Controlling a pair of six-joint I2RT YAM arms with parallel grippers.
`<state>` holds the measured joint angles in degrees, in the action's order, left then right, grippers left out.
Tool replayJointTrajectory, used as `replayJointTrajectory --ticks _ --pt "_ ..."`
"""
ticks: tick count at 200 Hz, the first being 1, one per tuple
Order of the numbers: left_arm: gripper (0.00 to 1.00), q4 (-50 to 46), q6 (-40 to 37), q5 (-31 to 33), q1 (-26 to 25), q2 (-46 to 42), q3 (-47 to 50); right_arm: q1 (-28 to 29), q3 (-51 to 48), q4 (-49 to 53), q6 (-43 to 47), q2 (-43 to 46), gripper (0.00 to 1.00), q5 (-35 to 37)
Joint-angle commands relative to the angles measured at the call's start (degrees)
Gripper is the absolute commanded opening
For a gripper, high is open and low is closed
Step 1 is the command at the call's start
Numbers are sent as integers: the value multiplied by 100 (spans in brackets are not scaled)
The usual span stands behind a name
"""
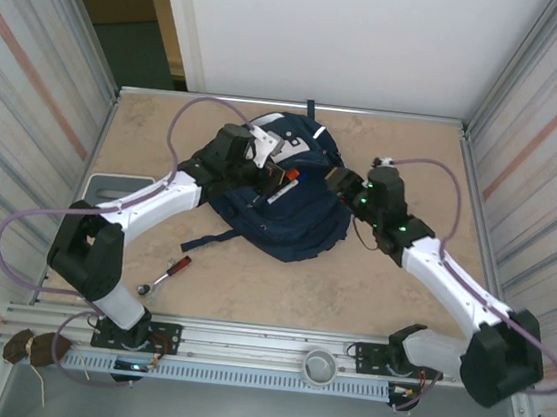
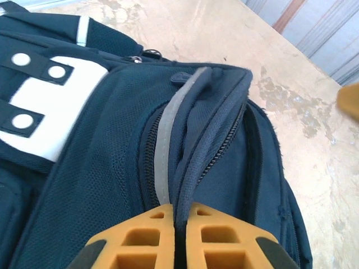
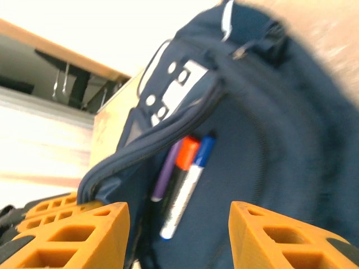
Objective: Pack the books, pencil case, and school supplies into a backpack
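The left hand [image 2: 179, 241] is clamped on the zippered lip of the backpack [image 2: 95, 168]. Its two orange fingers [image 2: 134, 244] are pressed together, with a fold of navy fabric squeezed between them just beside the grey trim strip. The right hand [image 3: 178, 224] is open, its fingers well apart with nothing between them, and it hovers just in front of the pocket mouth that the lip borders. Under that lip three pens lie side by side against the inner fabric: a purple pen [image 3: 166, 168], an orange-and-black highlighter [image 3: 187, 152] and a white marker [image 3: 182, 204] with a blue cap. From above, the backpack lies mid-counter [image 1: 371, 279] between the two arms, its white patch toward the far side. A red-handled tool [image 1: 168, 273] lies on the counter near the left arm, well apart from the bag.
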<state>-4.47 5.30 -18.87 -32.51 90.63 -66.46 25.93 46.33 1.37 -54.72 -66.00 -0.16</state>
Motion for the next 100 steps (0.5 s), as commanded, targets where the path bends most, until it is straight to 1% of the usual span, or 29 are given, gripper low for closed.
replayJointTrajectory --ticks 1,20,41,58,80,100 --pt "27 252 -119 -232 -225 -31 76 -378 -228 732 519 461 51 342" --pt "42 77 -334 -526 -374 -10 -5 -560 -255 914 697 529 53 143" --pt "53 -5 -558 -784 -424 -206 28 -529 -246 982 841 293 57 -146" --pt "61 240 -540 -753 -363 -527 276 -431 -234 912 917 16 59 -340" --pt "70 688 -86 -530 -3 -878 709 -135 -122 865 1064 -378 61 -364" --pt "72 698 481 -412 540 -865 870 161 28 910 1158 -763 63 -233"
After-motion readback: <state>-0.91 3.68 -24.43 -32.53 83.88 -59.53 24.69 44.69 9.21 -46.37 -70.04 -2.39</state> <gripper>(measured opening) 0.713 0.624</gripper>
